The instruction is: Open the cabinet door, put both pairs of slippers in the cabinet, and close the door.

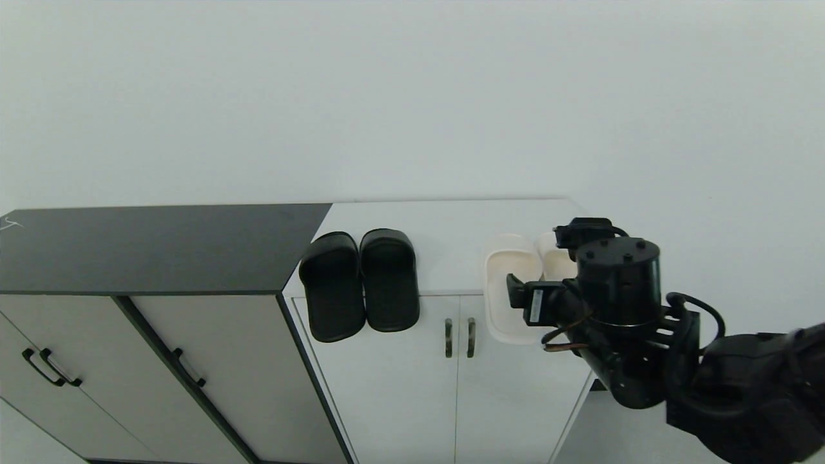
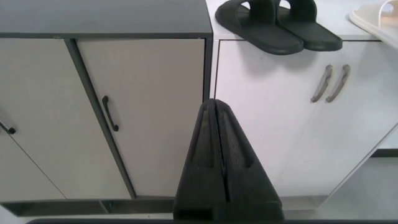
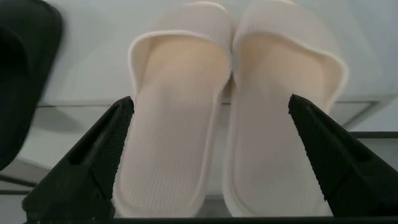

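A pair of black slippers (image 1: 361, 280) lies on top of the white cabinet (image 1: 445, 219), heels over its front edge; the black slippers (image 2: 280, 25) also show in the left wrist view. A pair of cream slippers (image 1: 512, 283) lies to their right. My right gripper (image 3: 211, 134) stands open at the heels of the cream slippers (image 3: 230, 118), one finger on each outer side. The cabinet's two doors are closed, their handles (image 1: 459, 337) side by side. My left gripper (image 2: 216, 134) is shut on nothing, low in front of the cabinets, facing the doors and the handles (image 2: 331, 83).
A cabinet with a dark top (image 1: 148, 245) adjoins the white one on the left, with black door handles (image 1: 187, 367). A plain wall (image 1: 412, 96) rises behind. Floor shows to the right of the white cabinet.
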Available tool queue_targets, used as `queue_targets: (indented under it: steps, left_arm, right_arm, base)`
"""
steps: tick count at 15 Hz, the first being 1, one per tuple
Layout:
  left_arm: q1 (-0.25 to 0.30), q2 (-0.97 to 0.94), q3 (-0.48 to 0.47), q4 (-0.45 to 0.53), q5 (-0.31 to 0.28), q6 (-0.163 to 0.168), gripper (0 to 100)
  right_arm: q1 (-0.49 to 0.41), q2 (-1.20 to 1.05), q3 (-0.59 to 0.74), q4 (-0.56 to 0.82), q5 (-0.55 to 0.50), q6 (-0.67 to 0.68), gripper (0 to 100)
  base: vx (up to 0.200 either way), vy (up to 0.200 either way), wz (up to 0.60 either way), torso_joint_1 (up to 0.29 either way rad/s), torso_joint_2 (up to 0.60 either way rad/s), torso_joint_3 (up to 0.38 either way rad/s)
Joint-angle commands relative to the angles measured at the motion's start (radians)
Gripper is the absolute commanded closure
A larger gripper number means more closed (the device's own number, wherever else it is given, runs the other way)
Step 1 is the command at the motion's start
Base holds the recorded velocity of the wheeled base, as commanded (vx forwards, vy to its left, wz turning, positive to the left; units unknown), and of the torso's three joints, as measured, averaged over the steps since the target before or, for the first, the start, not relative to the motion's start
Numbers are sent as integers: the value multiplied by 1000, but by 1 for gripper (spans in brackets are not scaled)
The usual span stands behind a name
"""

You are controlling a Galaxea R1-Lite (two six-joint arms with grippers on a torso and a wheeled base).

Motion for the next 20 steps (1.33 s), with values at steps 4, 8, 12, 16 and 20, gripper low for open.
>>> queue_targets:
  steps: [4,8,12,16,20]
  left_arm:
    - [0,0,0,0,0,-1,100]
    - [0,0,0,0,0,-1,100]
    - [0,0,0,1,0,-1,100]
    - [0,0,0,0,0,-1,100]
    - [0,0,0,1,-3,1,100]
  right_arm:
    - [-95,195,-150,-3,-1,-44,0]
    - [-147,241,-231,-3,-1,-58,0]
    - [-166,308,-329,-3,-1,-60,0]
    - [-184,319,-345,-3,1,-60,100]
    - [-97,167,-227,-91,149,-60,100]
  base:
    - [0,0,0,0,0,0]
    - [0,0,0,0,0,0]
    - [0,0,0,0,0,0]
    - [0,0,0,0,0,0]
    - [0,0,0,0,0,0]
